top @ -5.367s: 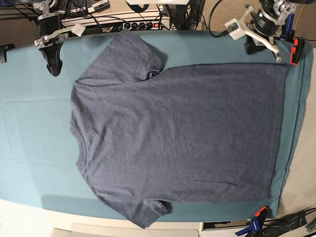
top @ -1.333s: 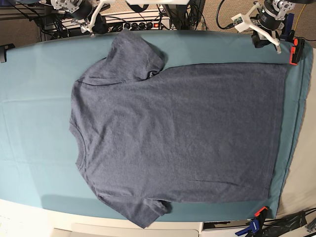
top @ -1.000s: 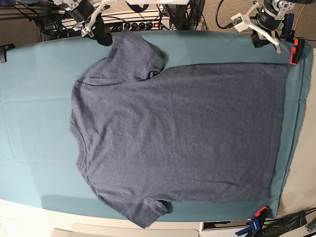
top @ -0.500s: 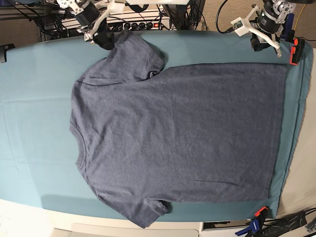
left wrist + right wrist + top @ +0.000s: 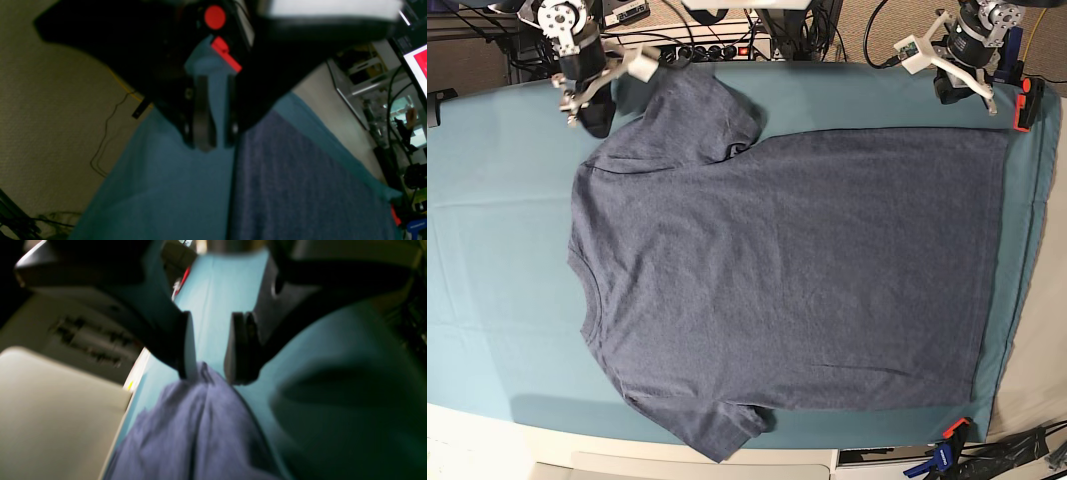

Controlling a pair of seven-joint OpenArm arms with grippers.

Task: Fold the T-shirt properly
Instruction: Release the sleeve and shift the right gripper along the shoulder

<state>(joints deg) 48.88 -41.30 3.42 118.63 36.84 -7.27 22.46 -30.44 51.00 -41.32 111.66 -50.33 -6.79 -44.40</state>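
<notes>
The slate blue-grey T-shirt (image 5: 787,270) lies flat on the teal cloth (image 5: 497,200), plain side up, neck to the left and hem to the right. My right gripper (image 5: 593,118) hovers at the far left, just left of the upper sleeve. In the right wrist view it (image 5: 210,373) is open, and a tip of the shirt (image 5: 193,433) reaches up between its fingertips. My left gripper (image 5: 951,92) is at the far right, above the hem's upper corner. In the left wrist view it (image 5: 215,140) is slightly open over teal cloth, just left of the shirt's edge (image 5: 300,186).
A red clamp (image 5: 1025,105) holds the cloth at the far right corner and shows in the left wrist view (image 5: 227,50). A blue and orange clamp (image 5: 947,445) sits at the near right edge. A power strip and cables (image 5: 717,48) lie behind the table.
My right arm has swung from the top of the upper sleeve leftward and toward the shoulder. My left arm has stayed near the hem's upper corner. The shirt has not moved.
</notes>
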